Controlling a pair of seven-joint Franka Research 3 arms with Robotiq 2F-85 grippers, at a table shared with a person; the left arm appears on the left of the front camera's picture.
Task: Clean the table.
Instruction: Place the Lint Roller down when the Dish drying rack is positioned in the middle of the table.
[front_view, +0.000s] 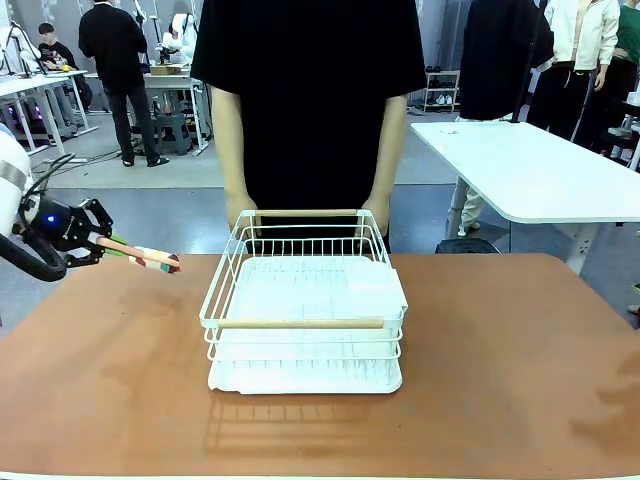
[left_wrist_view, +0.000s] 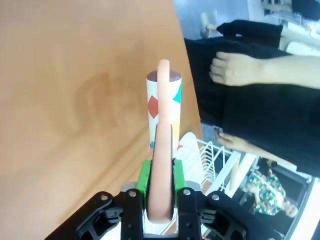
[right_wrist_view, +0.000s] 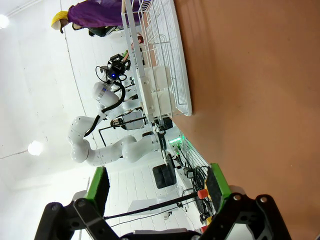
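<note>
Your left tool (front_view: 112, 243) hung left of the white rack (front_view: 305, 300), clamped on a pink-handled patterned utensil (left_wrist_view: 163, 135). Your right tool (right_wrist_view: 157, 187) stood apart above the table (front_view: 500, 360).

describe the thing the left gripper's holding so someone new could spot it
Start at the reddish-brown table with the white wire dish rack at its middle. Left of the rack, the left gripper holds a short stick above the tabletop. It is salmon-pink, backed by a white tube printed with coloured diamonds.
</note>
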